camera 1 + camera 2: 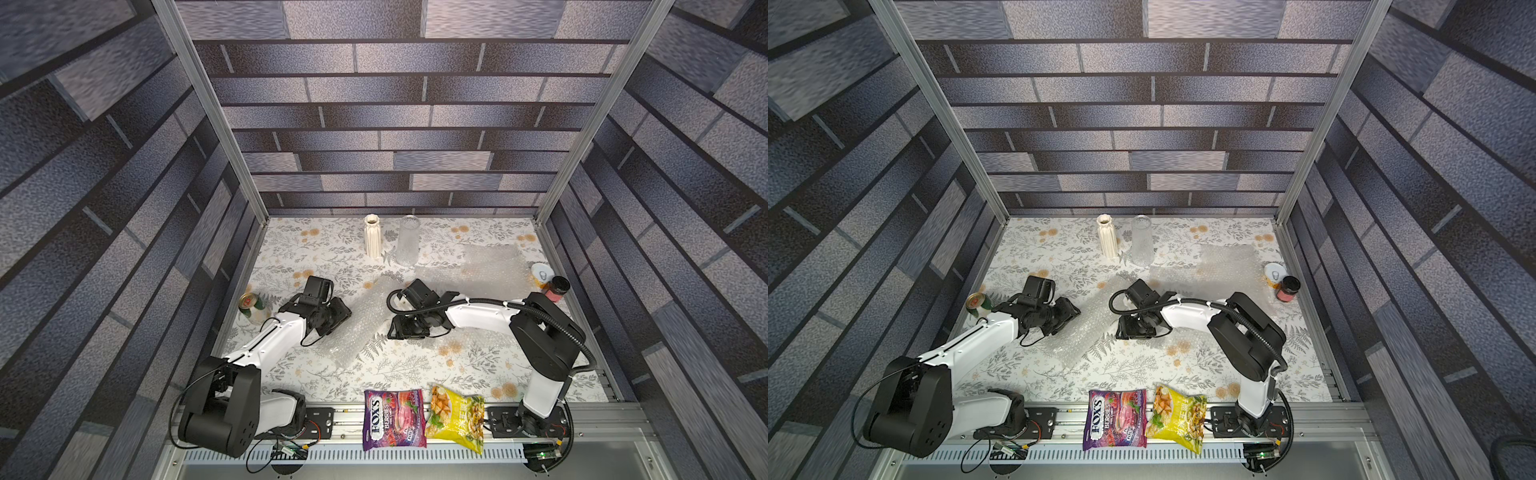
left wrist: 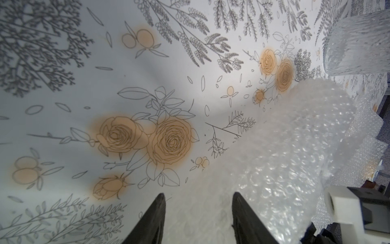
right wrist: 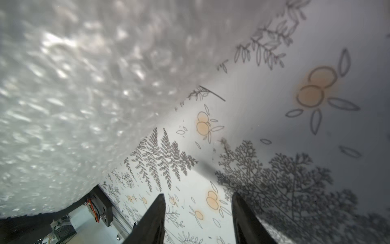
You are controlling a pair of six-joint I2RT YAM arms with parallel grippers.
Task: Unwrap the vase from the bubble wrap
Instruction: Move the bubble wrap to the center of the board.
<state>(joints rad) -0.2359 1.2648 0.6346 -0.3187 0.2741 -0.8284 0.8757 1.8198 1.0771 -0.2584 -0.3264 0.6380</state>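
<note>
1. On the table (image 1: 415,365), the bubble wrap (image 1: 363,322) roll lies slantwise at mid-frame in both top views; we judge the unrolling well under way
2. Our left hand (image 2: 198,198) is half open at its edge
3. Our right hand (image 3: 197,197), half open and empty, should next catch the roll

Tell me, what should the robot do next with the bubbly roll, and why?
Probably slide the right gripper sideways onto the bubble wrap. It stands open over bare tablecloth beside the roll, while the left gripper is half open on the other side.
</note>
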